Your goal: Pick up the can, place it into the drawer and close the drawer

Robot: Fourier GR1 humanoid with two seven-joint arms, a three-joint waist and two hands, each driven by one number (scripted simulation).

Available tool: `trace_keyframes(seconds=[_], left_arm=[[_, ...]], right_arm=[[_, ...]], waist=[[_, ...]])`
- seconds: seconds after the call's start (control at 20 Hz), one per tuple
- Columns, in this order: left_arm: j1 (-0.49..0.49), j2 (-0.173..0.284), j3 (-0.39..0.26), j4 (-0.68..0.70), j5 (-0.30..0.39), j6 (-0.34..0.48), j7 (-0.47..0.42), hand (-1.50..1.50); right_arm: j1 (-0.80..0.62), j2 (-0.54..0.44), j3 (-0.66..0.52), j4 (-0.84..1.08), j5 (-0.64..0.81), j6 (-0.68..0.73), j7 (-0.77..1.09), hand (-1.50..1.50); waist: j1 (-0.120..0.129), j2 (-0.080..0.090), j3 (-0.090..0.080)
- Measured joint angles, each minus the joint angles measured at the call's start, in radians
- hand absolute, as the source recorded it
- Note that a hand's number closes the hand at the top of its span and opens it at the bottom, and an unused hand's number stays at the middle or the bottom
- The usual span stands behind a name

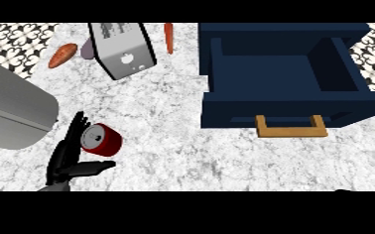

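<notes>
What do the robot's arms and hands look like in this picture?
Only the left hand shows: matte black, with slim segmented fingers and a shorter, thicker thumb. A small piece of its dark forearm appears at the lower edge. No cables or markings are visible. The right hand is out of view.

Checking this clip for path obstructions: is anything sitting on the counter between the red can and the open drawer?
Nothing visible does. The red metal can stands at the left hand, and the stretch of white marble counter between it and the open dark blue drawer is bare. The silver toaster sits farther back, off that path.
</notes>
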State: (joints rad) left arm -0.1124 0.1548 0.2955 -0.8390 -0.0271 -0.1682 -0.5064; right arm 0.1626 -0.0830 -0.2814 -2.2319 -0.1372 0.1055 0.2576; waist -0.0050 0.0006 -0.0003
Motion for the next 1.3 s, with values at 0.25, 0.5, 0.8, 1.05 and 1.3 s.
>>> trace_keyframes(seconds=[0.25,0.5,0.8,1.05,1.3], left_arm=[[-0.067,0.023,0.0,0.133,0.0,-0.004,-0.081,-1.5],[-0.157,0.031,-0.018,0.225,-0.008,-0.018,-0.094,-1.5],[-0.194,0.028,-0.047,0.261,0.0,-0.085,-0.098,1.5],[-0.24,0.02,-0.057,0.323,0.005,-0.127,-0.138,1.5],[-0.284,0.006,-0.069,0.357,0.006,-0.141,-0.166,1.5]], right_arm=[[-0.026,0.012,0.021,0.022,0.039,-0.006,-0.004,-1.5],[-0.033,0.0,-0.004,0.019,0.024,0.0,0.006,-1.5],[-0.043,-0.011,-0.02,0.0,0.005,0.004,0.035,-1.5],[-0.042,-0.01,-0.033,-0.009,0.002,0.005,0.036,-1.5],[-0.036,-0.007,-0.043,-0.015,0.001,0.013,0.025,-1.5]], waist=[[0.0,0.0,-0.001],[-0.002,0.0,0.0],[-0.001,-0.001,0.001],[-0.003,0.0,0.0],[-0.003,0.0,0.0]])
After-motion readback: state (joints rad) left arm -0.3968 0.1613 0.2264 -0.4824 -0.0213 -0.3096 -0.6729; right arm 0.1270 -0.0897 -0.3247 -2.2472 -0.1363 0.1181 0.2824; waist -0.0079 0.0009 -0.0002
